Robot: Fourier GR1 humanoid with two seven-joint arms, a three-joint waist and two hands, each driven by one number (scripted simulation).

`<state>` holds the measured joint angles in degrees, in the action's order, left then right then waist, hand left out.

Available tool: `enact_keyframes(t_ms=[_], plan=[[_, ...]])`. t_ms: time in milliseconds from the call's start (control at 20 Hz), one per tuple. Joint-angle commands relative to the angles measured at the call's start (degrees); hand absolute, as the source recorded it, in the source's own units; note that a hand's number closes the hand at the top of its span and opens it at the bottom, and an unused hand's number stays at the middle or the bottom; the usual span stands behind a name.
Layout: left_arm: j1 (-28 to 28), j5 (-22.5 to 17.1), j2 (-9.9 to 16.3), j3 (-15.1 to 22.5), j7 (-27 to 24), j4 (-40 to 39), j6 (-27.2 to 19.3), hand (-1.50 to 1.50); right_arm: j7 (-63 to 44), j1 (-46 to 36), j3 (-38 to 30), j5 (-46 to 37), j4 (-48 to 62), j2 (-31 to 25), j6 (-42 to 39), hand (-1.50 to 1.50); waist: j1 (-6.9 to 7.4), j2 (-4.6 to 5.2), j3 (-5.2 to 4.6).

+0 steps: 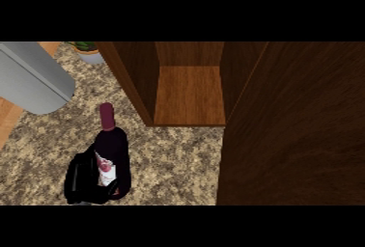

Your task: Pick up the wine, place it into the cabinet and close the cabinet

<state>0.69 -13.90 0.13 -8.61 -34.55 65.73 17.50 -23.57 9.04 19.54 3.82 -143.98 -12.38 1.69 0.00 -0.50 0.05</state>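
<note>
The wine is a dark bottle with a red capsule and a pale label, and it is near the front edge of the counter, toward the left side, with its neck pointing away to the back. A black hand is curled round the lower body of the bottle, fingers on the left and what looks like the thumb on the right, so it is grasping the wine; it enters at the left of the view, so I judge it is the left hand, and the right hand is not visible. Whether the bottle's base touches the counter is hidden. Just beyond and to the right, the cabinet stands open, its wooden floor bare, and its door is swung out toward the front edge and covers the right part of the counter. A grey cylinder lies at the back left corner, with a small potted plant behind it. To do this step well, I think the bottle should be lifted clear, carried to the right past the left wall of the cabinet with the neck kept upright, and set deep on the floor so the door can close.
</note>
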Motion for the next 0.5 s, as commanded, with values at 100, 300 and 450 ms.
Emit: enact_keyframes(t_ms=[100,300,450], plan=[[3.08,-5.92,-0.13,10.34,8.58,15.88,-10.32,1.5,-4.46,3.2,1.2,3.53,-11.67,-0.56,0.03,-1.5,-0.3,0.0,0.02],[5.2,-4.61,-0.13,18.69,15.22,28.08,-19.62,1.5,-2.42,3.65,-0.35,4.35,-8.75,-1.26,-1.66,-1.5,-0.31,0.01,0.09],[3.57,-3.56,-0.13,21.6,17.02,30.01,-24.44,1.5,-5.79,0.59,-1.88,5.24,-10.7,0.4,0.65,-1.5,-0.34,0.24,-0.01]])
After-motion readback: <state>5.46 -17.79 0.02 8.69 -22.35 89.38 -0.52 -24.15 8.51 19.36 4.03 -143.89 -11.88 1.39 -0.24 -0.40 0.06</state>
